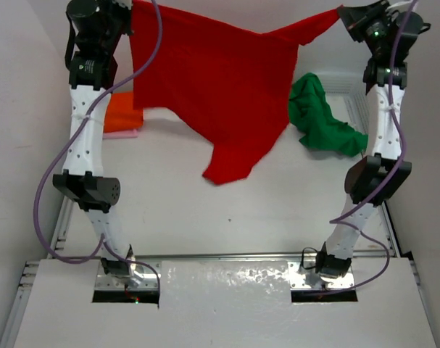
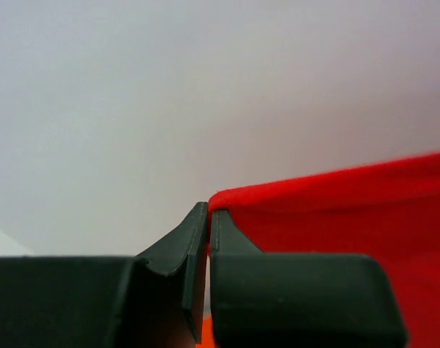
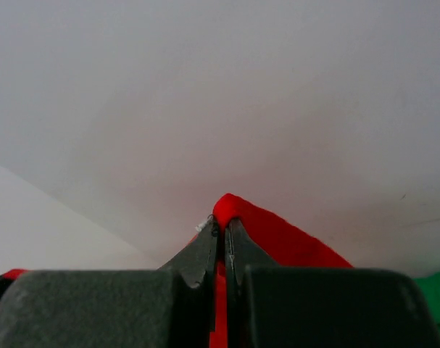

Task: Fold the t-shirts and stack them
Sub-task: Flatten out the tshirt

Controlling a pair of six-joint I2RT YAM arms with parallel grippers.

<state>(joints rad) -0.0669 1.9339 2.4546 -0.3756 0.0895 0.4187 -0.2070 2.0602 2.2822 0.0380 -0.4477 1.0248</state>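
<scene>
The white tabletop [image 1: 169, 210] fills the top view. Across its far half hangs the red t-shirt [image 1: 212, 80], held up in the air. Its long axis runs left to right, with the upper edge stretched between the two hands. The cloth falls from that edge toward the near side. It hangs wide and flat on the left, then narrows to a rumpled tip low in the middle. Whether that tip touches the tabletop cannot be told. On the right the shirt tapers to a thin strip rising to the right hand.

Both arms stand tall, raised from their bases at the near edge, elbows bent and wrists high at the far corners.

The green t-shirt [image 1: 317, 116] lies crumpled at far right, against the white mesh basket [image 1: 354, 107]. Whether it is partly inside cannot be told. The orange t-shirt [image 1: 122, 116] lies flat at far left behind the left arm, on top of the pink t-shirt [image 1: 124, 134], which shows only as a thin edge.

The left hand [image 1: 129, 11] is clenched on the shirt's upper left corner. In its wrist view the fingers [image 2: 209, 214] pinch the red cloth [image 2: 350, 210]. The right hand [image 1: 343, 16] is clenched on the other end, and red cloth [image 3: 277, 239] bulges over its fingertips [image 3: 221, 225].
</scene>
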